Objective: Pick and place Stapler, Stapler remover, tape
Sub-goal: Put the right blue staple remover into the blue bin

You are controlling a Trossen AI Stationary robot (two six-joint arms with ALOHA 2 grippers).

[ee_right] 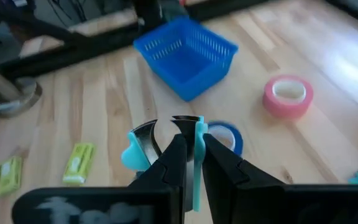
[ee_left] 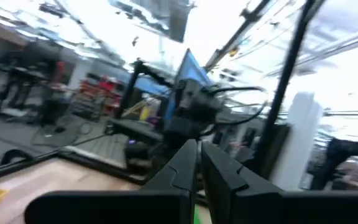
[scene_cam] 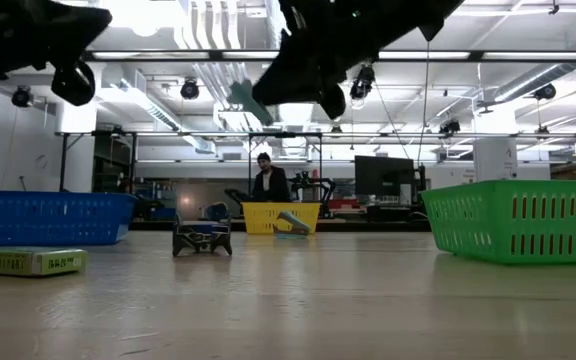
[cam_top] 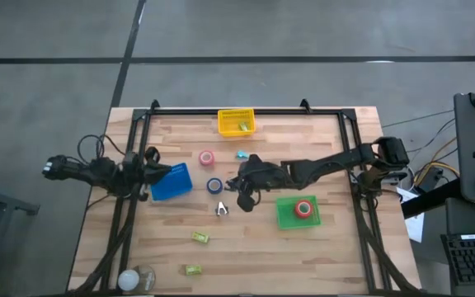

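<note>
My right gripper point(ee_right: 191, 142) hangs over the table's middle point(cam_top: 242, 188), shut on a cyan stapler remover point(ee_right: 166, 140) with chrome claws. A blue tape roll point(cam_top: 214, 186) lies just beyond it, a pink one point(cam_top: 207, 157) farther back. A red roll point(cam_top: 304, 208) lies in the green basket point(cam_top: 287, 221). A second stapler remover point(cam_top: 221, 209) stands on the table. A small teal thing point(cam_top: 242, 154), maybe the stapler, lies before the yellow basket point(cam_top: 236, 122). My left gripper point(ee_left: 199, 163) is shut on nothing, by the blue basket point(cam_top: 171, 182). My right gripper pinches one cyan handle point(ee_right: 197, 152) of the stapler remover between its two fingers. The other handle point(ee_right: 131, 155) sticks out free to one side, and the chrome claws point(ee_right: 145, 132) point away from the fingers. The fingers slant down from the table's right side. The remover is lifted clear.
Two yellow-green boxes point(cam_top: 200, 238) point(cam_top: 193, 270) lie near the front edge, with a clear round thing point(cam_top: 137, 279) at the front left corner. A black frame point(cam_top: 246, 110) runs around the table's back and sides. A person point(scene_cam: 269, 182) stands far behind the table.
</note>
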